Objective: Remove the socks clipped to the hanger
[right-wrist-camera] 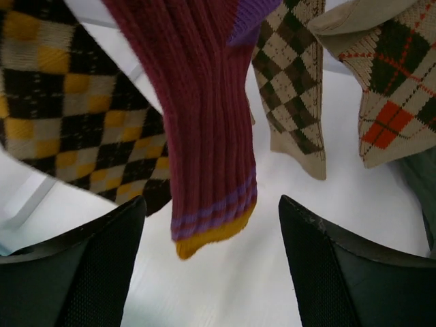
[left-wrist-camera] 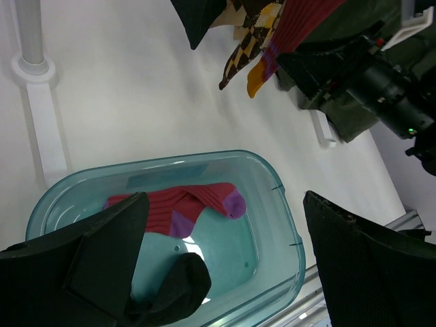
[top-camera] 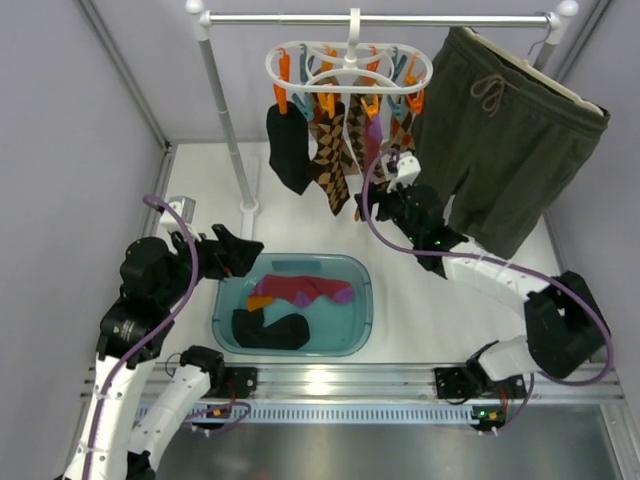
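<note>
The white ring hanger [top-camera: 349,66] with orange and teal pegs hangs from the rail. Clipped to it are a black sock [top-camera: 288,148], argyle socks [top-camera: 333,160] and a maroon sock with purple stripes and an orange cuff [top-camera: 371,148]. In the right wrist view the maroon sock [right-wrist-camera: 208,136] hangs just ahead of my open right gripper [right-wrist-camera: 211,272], its cuff between the fingers and untouched, with argyle socks [right-wrist-camera: 61,102] either side. My left gripper [left-wrist-camera: 225,266] is open and empty above the teal tub [left-wrist-camera: 286,225].
The tub [top-camera: 360,310] holds a maroon and purple sock [top-camera: 300,290] and a black sock [top-camera: 270,330]. Olive-green shorts [top-camera: 505,130] hang at the right of the rail [top-camera: 450,18]. The rack's white pole [top-camera: 225,110] stands at the left.
</note>
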